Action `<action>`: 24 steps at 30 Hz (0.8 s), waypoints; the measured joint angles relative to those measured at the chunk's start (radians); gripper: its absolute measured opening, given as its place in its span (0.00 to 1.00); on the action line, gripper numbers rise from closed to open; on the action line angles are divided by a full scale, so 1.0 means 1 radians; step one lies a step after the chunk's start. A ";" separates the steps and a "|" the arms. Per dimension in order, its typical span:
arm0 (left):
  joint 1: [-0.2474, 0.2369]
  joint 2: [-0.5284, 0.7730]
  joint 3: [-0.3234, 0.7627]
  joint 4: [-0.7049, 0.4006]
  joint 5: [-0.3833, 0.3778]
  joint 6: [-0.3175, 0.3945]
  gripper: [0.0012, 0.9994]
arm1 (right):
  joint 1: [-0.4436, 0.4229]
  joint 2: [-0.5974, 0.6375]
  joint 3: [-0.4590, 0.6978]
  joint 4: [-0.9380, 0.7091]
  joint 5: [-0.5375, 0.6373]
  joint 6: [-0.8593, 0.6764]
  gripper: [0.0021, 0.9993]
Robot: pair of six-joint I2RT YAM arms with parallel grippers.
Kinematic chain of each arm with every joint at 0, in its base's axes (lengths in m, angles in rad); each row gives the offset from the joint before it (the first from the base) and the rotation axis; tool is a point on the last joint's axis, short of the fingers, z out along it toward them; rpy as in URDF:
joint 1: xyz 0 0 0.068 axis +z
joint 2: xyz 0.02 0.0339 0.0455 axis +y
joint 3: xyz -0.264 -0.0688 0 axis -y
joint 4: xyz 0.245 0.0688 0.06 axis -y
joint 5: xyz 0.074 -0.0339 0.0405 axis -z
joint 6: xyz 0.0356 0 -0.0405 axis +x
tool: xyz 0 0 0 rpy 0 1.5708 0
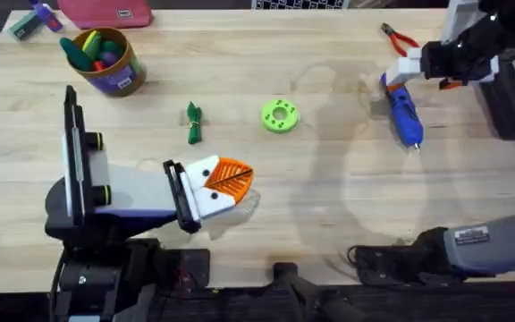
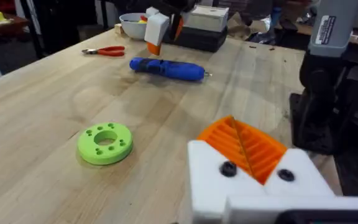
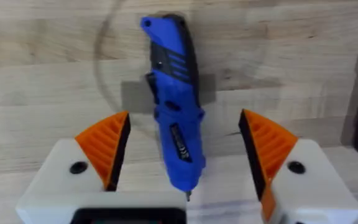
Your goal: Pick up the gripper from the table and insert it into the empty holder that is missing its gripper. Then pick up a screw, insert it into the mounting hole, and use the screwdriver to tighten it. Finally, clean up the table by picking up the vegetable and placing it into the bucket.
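Screwdriver (image 1: 403,112): one | vegetable (image 1: 193,123): one | bucket (image 1: 107,57): one

My overhead camera looks down and forward from above my two bases, taking in the whole table (image 1: 329,206) from my arm mounts at the frame's bottom edge to the far edge at the top. My left wrist camera sits low over the wood and faces across the table toward the room behind, sharing with the overhead the green disc (image 2: 105,143) and the screwdriver (image 2: 166,68). My right wrist camera looks almost straight down from close above, with the screwdriver (image 3: 174,112) at centre frame, the same one lying at the overhead's upper right (image 1: 404,114).
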 joint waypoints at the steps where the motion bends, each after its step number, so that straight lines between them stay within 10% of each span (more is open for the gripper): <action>1: 0.000 0.000 0.000 0.000 0.000 0.000 0.01 | -0.010 0.016 0.006 0.000 -0.004 -0.013 0.99; 24: 0.000 0.000 0.000 0.000 0.000 0.000 0.01 | -0.020 0.218 0.016 0.096 -0.023 -0.139 0.99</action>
